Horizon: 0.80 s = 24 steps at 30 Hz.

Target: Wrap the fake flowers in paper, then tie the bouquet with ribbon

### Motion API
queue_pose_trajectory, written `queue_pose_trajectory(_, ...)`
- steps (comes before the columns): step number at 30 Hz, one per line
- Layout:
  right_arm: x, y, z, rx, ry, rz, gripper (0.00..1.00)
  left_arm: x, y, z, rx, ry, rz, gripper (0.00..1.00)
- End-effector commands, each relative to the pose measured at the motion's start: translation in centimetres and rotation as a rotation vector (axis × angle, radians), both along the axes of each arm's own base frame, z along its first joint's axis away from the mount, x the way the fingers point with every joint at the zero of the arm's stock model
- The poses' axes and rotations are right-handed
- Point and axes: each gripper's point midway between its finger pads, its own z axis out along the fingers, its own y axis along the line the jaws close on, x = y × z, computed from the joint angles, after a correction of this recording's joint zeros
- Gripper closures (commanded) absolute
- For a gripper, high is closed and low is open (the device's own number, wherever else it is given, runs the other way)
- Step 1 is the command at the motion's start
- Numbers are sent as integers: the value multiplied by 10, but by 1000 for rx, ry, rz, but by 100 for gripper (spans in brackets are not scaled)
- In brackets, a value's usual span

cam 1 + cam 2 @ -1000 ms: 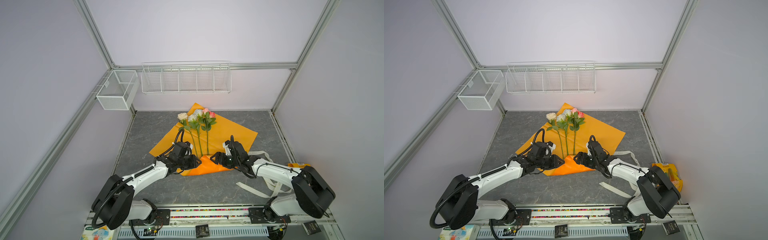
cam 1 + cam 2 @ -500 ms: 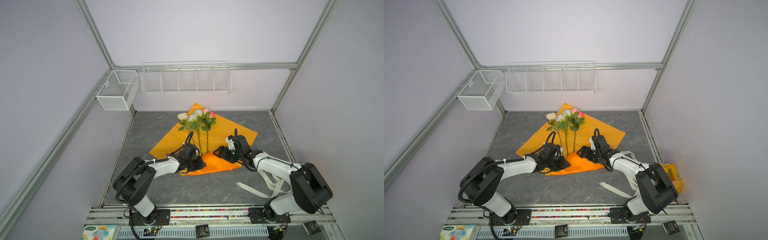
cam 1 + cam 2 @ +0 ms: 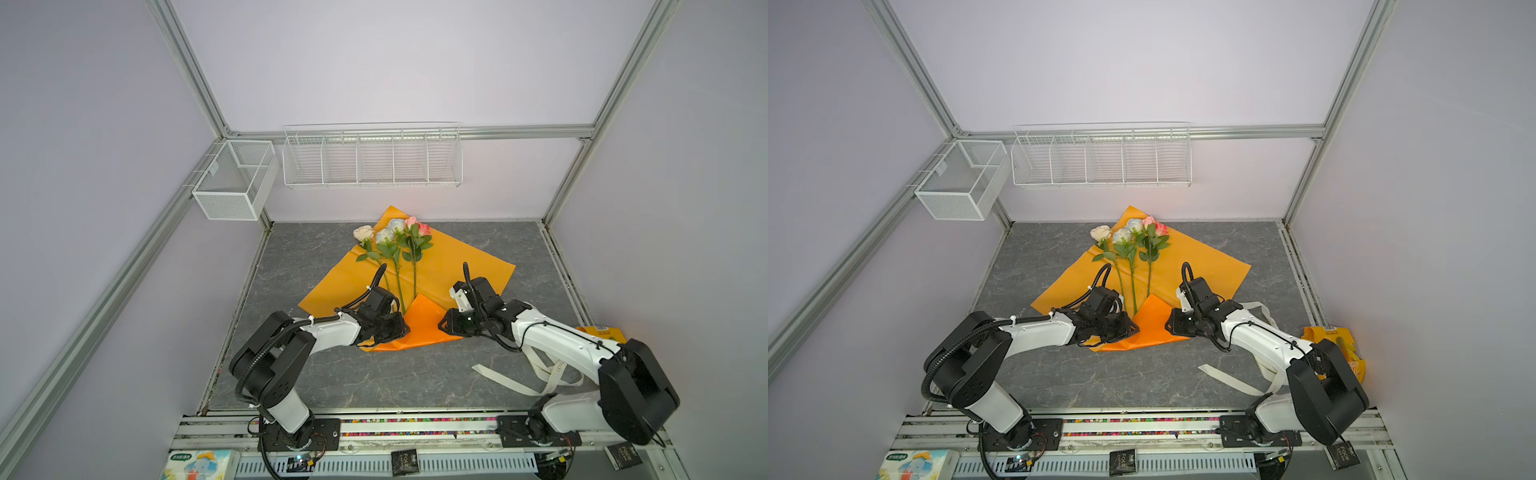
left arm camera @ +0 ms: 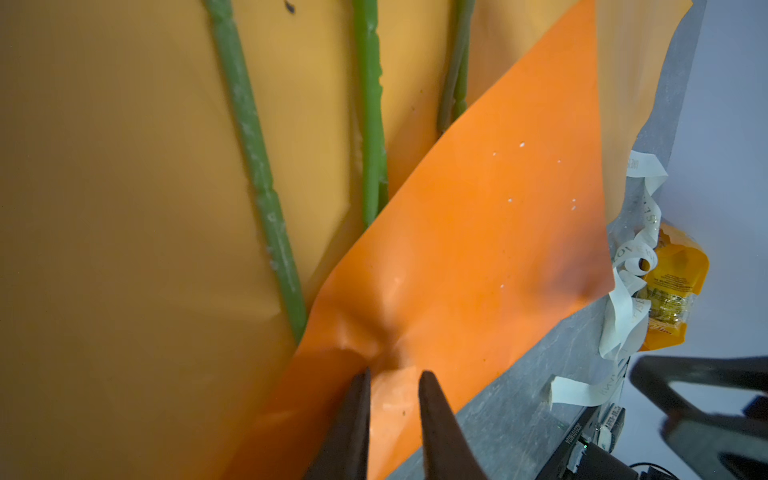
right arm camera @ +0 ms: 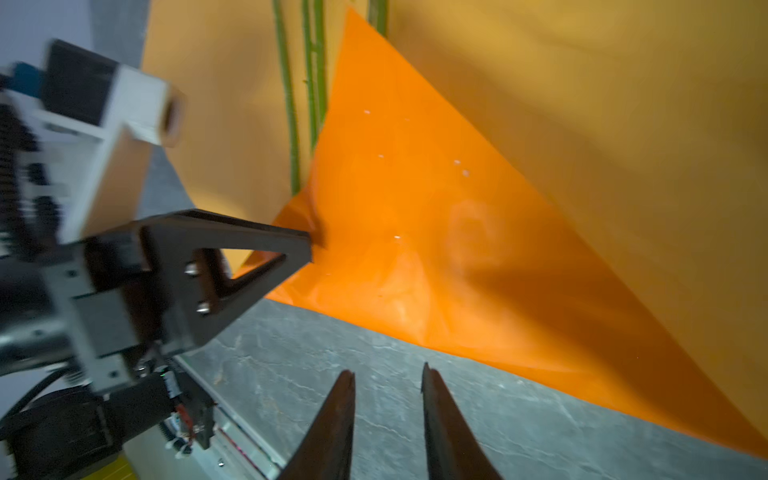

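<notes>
Top views: bouquet [image 3: 390,249], perhaps five roses [image 3: 1122,235].

A robotics lab test cell, seen from above. At its centre is a dark grey marble-patterned tabletop [image 3: 374,374]. Silver aluminium frame posts [image 3: 199,83] rise from the tabletop's corners, holding plain pale lilac wall panels [image 3: 374,62] around three sides. A long white wire basket with dividers [image 3: 372,160] hangs above the tabletop's far edge, with a white mesh box [image 3: 232,183] above its far left corner. Along its near edge, a metal mounting rail [image 3: 415,424] carries two white-and-black robot arms [image 3: 328,330], and a slotted white cable duct [image 3: 457,463] lies just beyond.
</notes>
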Motion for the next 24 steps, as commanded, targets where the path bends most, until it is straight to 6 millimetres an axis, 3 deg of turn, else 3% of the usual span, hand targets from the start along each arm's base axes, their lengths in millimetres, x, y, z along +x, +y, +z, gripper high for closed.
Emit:
queue_pose_trajectory(1, -6, -39, -33, -197, 65, -62, 70, -2, 3, -5, 24, 11, 2, 77)
queue_pose_trajectory(7, -9, -72, -58, -335, 148, -129, 71, -3, 3, -9, 34, 22, -5, 78)
queue_pose_trajectory(17, -7, -91, -52, -344, 171, -147, 72, -6, 8, -18, 77, 44, -10, 81)
queue_pose_trajectory(20, 0, -77, -32, -260, 118, -125, 75, -6, 7, -14, 65, 36, -16, 81)
queue_pose_trajectory(24, 10, -46, 15, -144, -47, -76, 72, -5, 0, -1, 19, 15, -34, 79)
